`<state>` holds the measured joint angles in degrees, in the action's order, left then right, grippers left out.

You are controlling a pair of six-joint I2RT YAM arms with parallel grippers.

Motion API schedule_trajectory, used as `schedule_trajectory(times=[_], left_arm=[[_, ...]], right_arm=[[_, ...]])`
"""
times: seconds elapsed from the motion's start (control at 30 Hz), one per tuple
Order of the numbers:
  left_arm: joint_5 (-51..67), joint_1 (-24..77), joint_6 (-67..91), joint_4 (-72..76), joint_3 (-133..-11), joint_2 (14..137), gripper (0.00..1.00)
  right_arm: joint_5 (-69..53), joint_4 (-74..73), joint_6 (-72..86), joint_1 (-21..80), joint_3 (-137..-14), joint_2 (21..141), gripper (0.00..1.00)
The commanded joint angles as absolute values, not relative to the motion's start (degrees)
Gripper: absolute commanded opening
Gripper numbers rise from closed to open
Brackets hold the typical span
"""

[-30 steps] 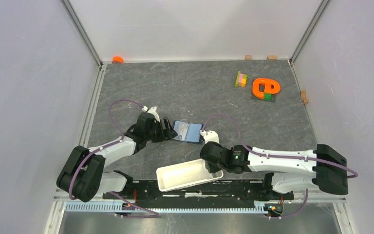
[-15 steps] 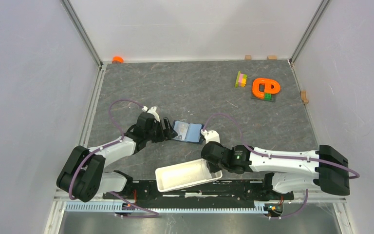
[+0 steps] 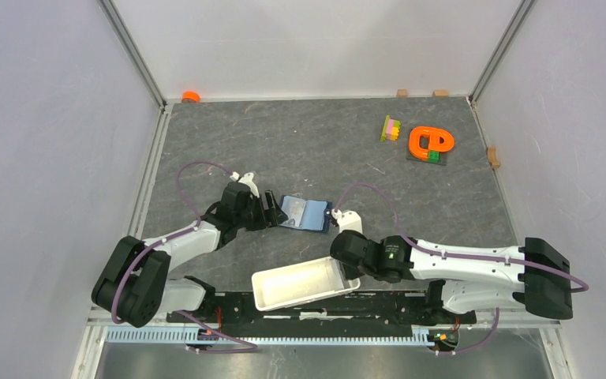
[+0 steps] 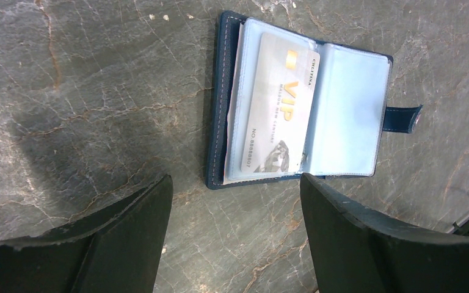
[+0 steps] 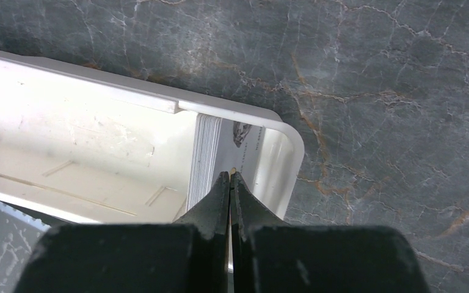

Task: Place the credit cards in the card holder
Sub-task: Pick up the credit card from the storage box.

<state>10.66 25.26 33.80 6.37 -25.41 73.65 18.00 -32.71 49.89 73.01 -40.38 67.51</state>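
The card holder (image 3: 305,213) lies open on the floor mat, navy outside and light blue inside; in the left wrist view (image 4: 348,110) a whitish VIP card (image 4: 281,110) sits in its left pocket. My left gripper (image 4: 236,179) is open and empty just short of its near edge, also in the top view (image 3: 272,212). A stack of credit cards (image 5: 204,159) stands on edge at the right end of the white tray (image 5: 85,140). My right gripper (image 5: 230,174) is shut there and empty, just in front of the stack. It also shows in the top view (image 3: 346,268).
The white tray (image 3: 296,284) lies near the front edge between the arms. At the back right are an orange ring toy (image 3: 430,142) and a coloured block stack (image 3: 391,128). An orange cap (image 3: 191,96) sits in the back left corner; small wooden blocks (image 3: 493,156) line the walls.
My right arm has shifted slightly to the right at the tray's end. The left arm and the card holder have not moved.
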Motion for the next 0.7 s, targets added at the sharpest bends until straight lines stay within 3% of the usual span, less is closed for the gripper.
schedule_trajectory(times=[0.0, 0.1, 0.27, 0.37, 0.67], left_arm=[[10.71, 25.27, 32.52, 7.91, -25.05, 73.36, 0.83], [10.77, 25.23, 32.58, 7.97, -25.14, 73.45, 0.83], [10.82, 25.23, 32.60, 8.00, -25.14, 73.53, 0.83], [10.82, 25.23, 32.55, 8.08, -25.22, 73.72, 0.83], [10.79, 25.29, 32.55, 8.24, -25.12, 73.82, 0.83]], right_arm=[[19.04, -33.04, 50.78, 73.13, -40.03, 66.44, 0.00], [17.66, -31.12, 50.11, 73.13, -40.12, 66.47, 0.06], [17.07, -29.03, 50.46, 73.19, -39.95, 65.18, 0.41], [17.23, -29.34, 50.25, 73.14, -39.64, 66.08, 0.56], [19.02, -31.82, 50.61, 74.50, -41.42, 74.99, 0.73]])
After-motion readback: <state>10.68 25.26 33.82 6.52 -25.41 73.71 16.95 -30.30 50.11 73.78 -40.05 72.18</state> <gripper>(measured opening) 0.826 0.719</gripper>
